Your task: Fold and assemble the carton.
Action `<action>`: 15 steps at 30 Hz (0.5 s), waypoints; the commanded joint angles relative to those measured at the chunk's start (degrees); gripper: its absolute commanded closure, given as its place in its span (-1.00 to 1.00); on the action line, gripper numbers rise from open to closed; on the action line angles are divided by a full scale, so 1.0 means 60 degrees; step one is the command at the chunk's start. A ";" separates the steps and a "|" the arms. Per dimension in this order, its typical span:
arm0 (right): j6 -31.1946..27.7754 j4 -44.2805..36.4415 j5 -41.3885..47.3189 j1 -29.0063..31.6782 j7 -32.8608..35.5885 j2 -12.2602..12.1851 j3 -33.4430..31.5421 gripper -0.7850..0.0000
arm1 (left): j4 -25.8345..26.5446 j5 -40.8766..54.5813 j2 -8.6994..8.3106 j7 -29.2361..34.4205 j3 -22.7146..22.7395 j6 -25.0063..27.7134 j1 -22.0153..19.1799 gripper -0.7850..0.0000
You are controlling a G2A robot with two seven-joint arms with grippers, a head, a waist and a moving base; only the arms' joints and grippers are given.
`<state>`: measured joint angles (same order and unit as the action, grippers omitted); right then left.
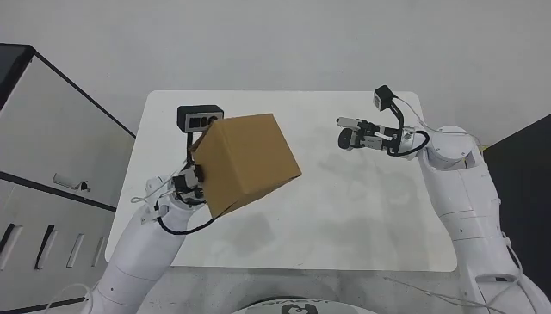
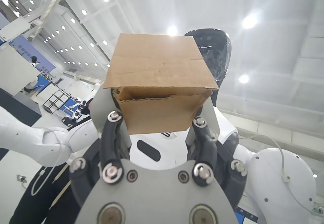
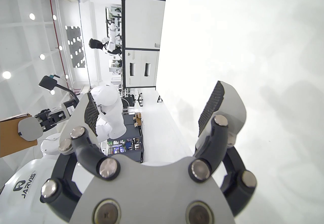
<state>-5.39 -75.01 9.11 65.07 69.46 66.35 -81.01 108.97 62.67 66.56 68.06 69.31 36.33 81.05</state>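
Left hand (image 2: 155, 108) is clamped on the carton (image 2: 157, 70), one finger on each side of its lower end. The carton (image 1: 245, 163) is brown and folded into a box shape. It is held tilted over the left half of the white tabletop (image 1: 362, 219), with the left hand (image 1: 194, 178) at its near-left edge. In the left wrist view, one flap edge looks ragged and sits slightly open along the seam. Right hand (image 3: 154, 106) has its fingers apart and holds nothing. It hangs over the tabletop's far right part (image 1: 343, 135), well apart from the carton.
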 commanded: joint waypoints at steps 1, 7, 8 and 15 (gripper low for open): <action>0.0000 0.0000 0.0000 0.0000 0.0000 0.0000 0.0000 -1.00 | -0.0008 -0.0226 0.0018 -0.0011 0.0030 -0.0008 -0.0036 1.00; 0.0000 0.0000 0.0000 0.0000 0.0000 0.0000 0.0000 -1.00 | -0.0025 -0.0189 0.0096 -0.0010 0.0025 -0.0008 -0.0118 1.00; 0.0000 0.0000 0.0000 0.0000 0.0000 0.0000 0.0000 -1.00 | -0.0003 -0.0186 0.0108 0.0029 0.0009 -0.0048 -0.0145 1.00; 0.0000 0.0000 0.0000 0.0000 0.0000 0.0000 0.0000 -1.00 | 0.0086 -0.0226 0.0127 0.0085 0.0019 -0.0103 -0.0209 1.00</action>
<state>-5.39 -75.01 9.11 65.07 69.46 66.35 -81.01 109.49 61.30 67.32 68.57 69.42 35.71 79.79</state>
